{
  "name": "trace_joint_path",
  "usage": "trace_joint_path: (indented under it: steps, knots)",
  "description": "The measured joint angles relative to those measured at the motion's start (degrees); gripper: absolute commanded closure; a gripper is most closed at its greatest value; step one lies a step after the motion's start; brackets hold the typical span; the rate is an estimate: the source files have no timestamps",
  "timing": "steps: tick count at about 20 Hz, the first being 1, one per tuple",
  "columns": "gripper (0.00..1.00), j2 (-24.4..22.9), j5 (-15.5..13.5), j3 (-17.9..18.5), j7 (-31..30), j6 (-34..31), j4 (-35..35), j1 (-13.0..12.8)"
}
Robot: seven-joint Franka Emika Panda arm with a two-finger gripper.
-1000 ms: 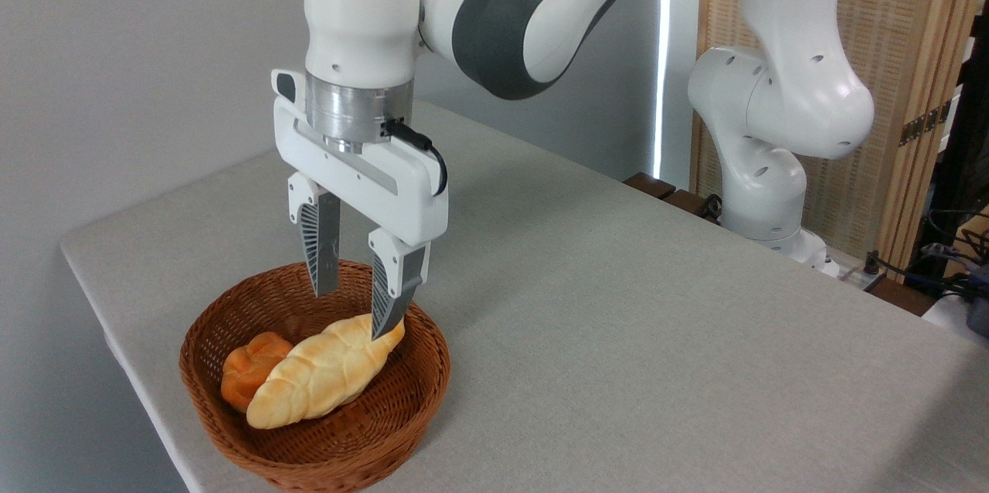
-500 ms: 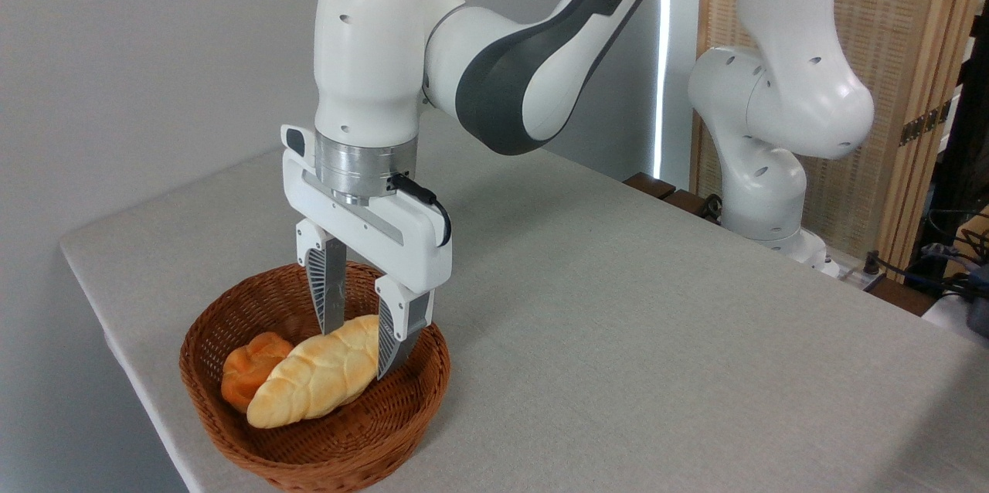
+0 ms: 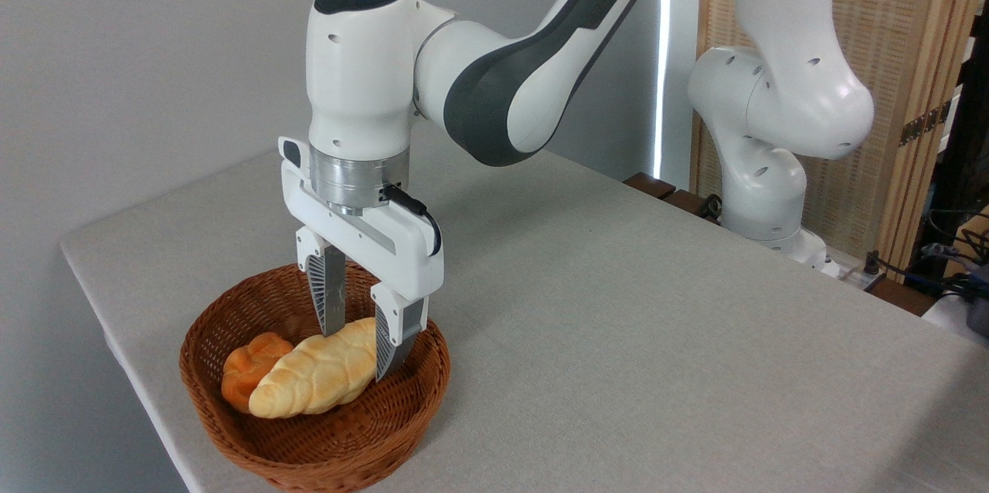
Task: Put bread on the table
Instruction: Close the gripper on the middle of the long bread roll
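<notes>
We see the wicker basket (image 3: 232, 431) at the near-left corner of the table (image 3: 618, 323), close to the table's near-left edge. Inside it, far left, sits a small round orange bun (image 3: 246, 366), touching the left side of the bread (image 3: 317, 379). The bread is a pale-golden braided loaf lying diagonally in the basket, near-left end low, right end raised toward the far right and resting near the rim.

The gripper (image 3: 359, 350) points straight down into the basket over the loaf's right end. Its fingers straddle that end: the far-left finger (image 3: 331, 296) drops behind the loaf, the near-right finger (image 3: 394, 334) comes down in front and covers the loaf's tip. Jaws are parted about the width of the loaf; both fingers look to be at its sides, but we cannot tell whether they are pressing on it or just flanking it. The loaf rests in the basket, not lifted.

Above the fingers, the white hand body is angled so the finger pair runs from far-left to near-right. A black cable loops off its right side. The metal flange and white wrist link stand vertical over it, with a blue light lit on the top cap. From there the grey-and-white forearm climbs up and right out of frame.

At the far right, a second, separate robot arm stands at the table's far edge, well apart from the basket. Table surface between basket and second arm is bare grey cloth.
</notes>
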Motion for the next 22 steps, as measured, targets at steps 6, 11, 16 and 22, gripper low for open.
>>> trace_joint_path:
  steps: [6, 11, 16, 22]
  knots:
    - [0.0, 0.9, 0.0, -0.8, 0.0, 0.0, -0.1, 0.0]
    - [0.0, 1.4, 0.0, -1.3, 0.0, 0.0, -0.1, -0.1]
    - [0.0, 2.0, 0.0, -1.5, 0.0, 0.0, -0.1, -0.1]
    - [0.15, 2.7, 0.0, -1.9, 0.0, 0.0, -0.1, -0.1]
